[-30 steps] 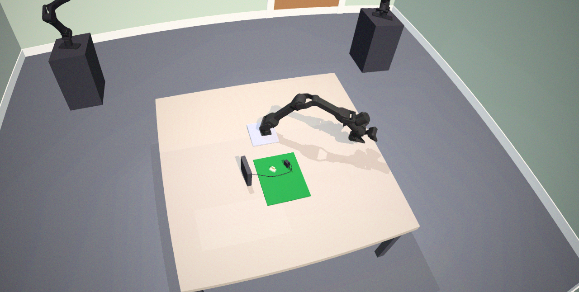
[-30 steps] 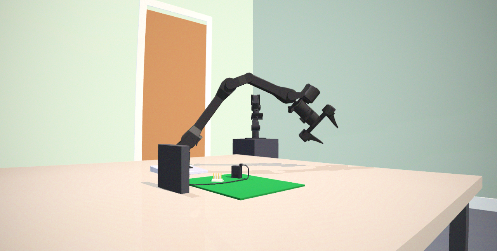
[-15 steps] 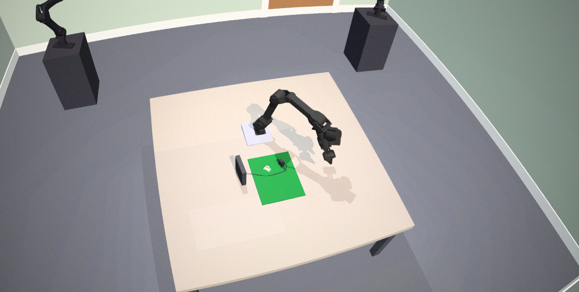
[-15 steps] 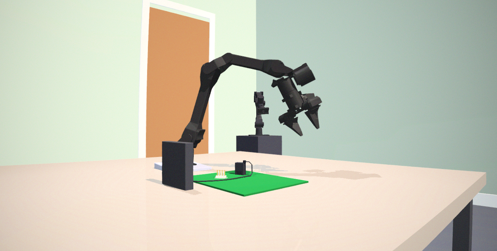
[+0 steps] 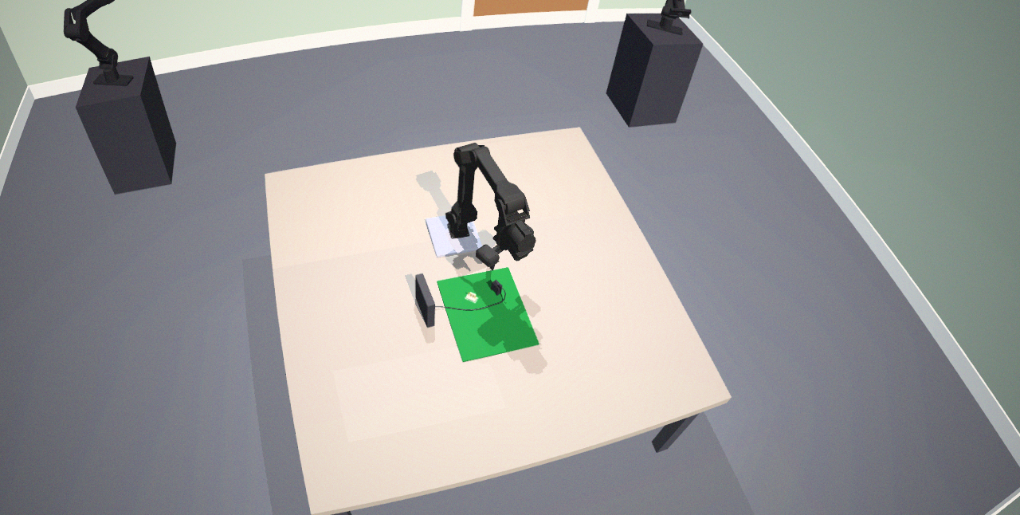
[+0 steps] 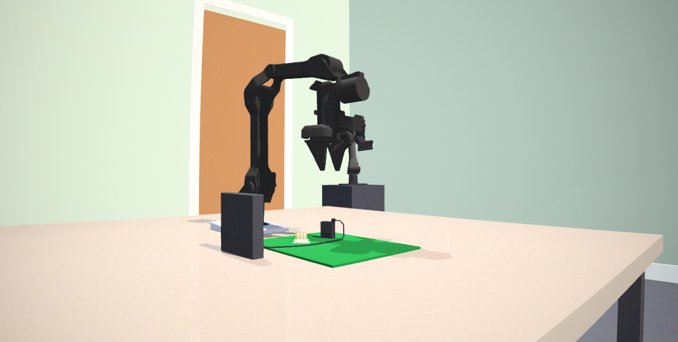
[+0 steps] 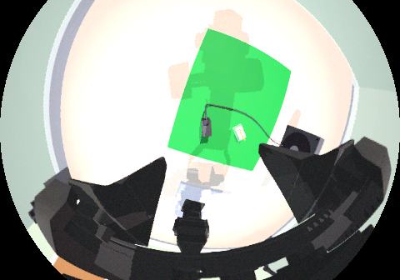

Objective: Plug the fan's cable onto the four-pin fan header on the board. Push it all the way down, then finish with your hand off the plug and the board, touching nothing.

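The black plug stands on the green board, beside and apart from the white four-pin header. The header's yellow pins stand bare. The thin black cable leaves the plug's top and curves across the board to the dark fan, which stands upright on the table beside the board. My gripper is open and empty, fingers pointing down, well above the board. One finger is hidden in the top view.
The arm's pale base plate lies behind the board on the wooden table. The fan is the tall obstacle at the board's left edge in the top and exterior views. Two other arms stand on dark pedestals away from the table.
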